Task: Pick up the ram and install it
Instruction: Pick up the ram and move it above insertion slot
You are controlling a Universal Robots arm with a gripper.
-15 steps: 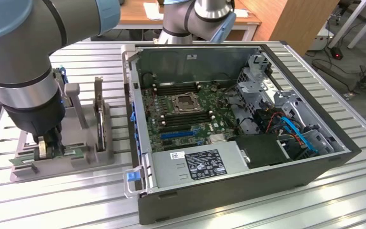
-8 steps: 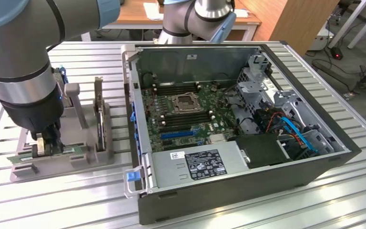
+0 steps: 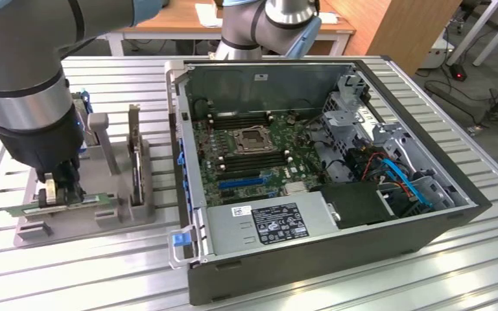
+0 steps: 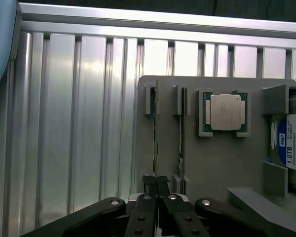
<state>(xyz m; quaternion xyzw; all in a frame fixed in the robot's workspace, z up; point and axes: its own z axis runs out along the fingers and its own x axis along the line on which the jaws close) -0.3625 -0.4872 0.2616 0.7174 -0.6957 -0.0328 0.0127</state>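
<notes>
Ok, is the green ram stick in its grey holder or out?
Out: the ram stick is just above the grey holder's slot, fingers shut on it.

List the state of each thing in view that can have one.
gripper: shut on the ram's edge.
ram: lifted out of its holder slot, gripped.
computer case: open, side panel off.
memory slots: look empty.
processor: lying flat in its holder pocket.
hard drive: seated in the holder.
expansion card: upright in the holder.
</notes>
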